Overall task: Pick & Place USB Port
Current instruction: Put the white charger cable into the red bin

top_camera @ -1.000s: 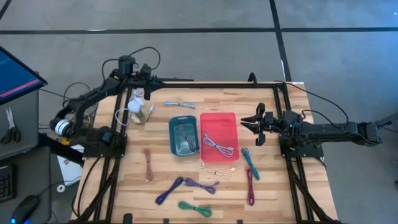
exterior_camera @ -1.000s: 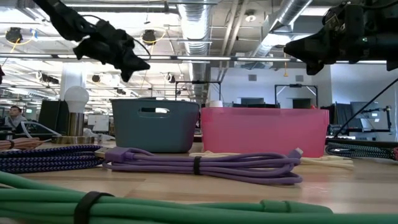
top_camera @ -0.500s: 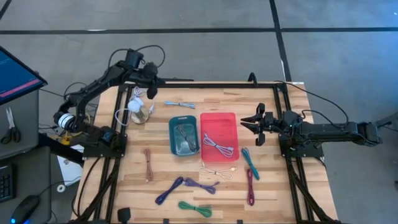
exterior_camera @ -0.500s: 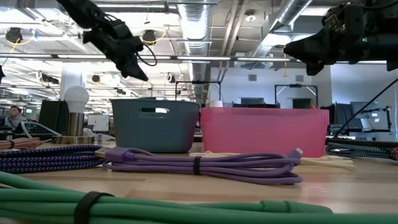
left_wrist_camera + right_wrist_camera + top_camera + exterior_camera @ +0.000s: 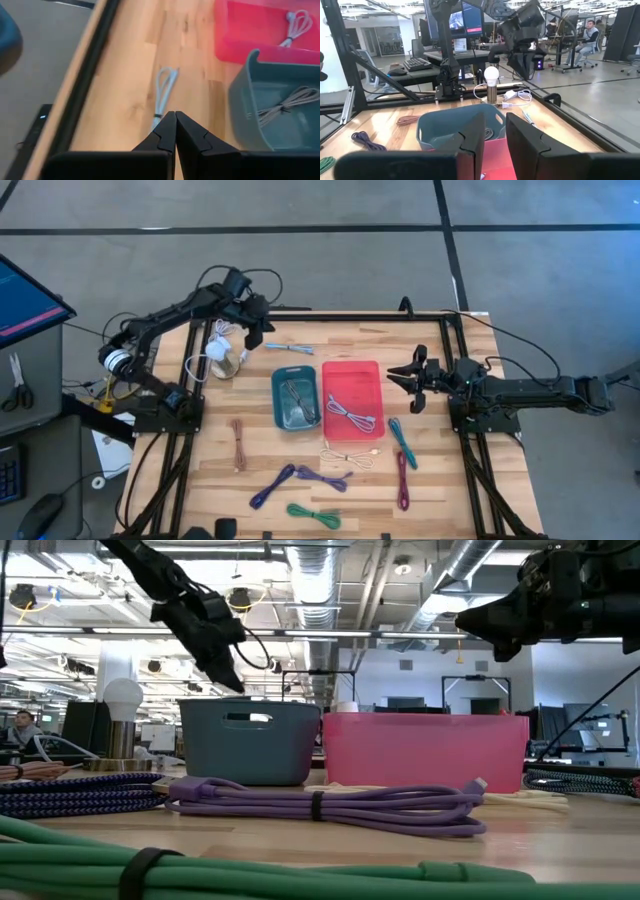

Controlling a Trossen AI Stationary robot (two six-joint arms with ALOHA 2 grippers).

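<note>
Light-blue USB cable (image 5: pixel 289 348): lies loose on the table at the far edge, just beyond the teal bin (image 5: pixel 296 399); pickup not yet made.
Left gripper (image 5: pixel 175 116) sits above and just short of that cable, fingers pressed together, holding nothing. My read: spread the fingers before descending, centre over the tied middle of the bundle (image 5: pixel 158 116), not the looped end (image 5: pixel 167 77), come down vertically, and stay off the teal bin wall (image 5: pixel 250 90) close beside it. Then close, lift and carry it to a bin; both teal and pink bin (image 5: pixel 352 398) already hold a cable, so destination unclear. Right gripper (image 5: pixel 403 377) waits beside the pink bin, fingers a little apart, empty.
</note>
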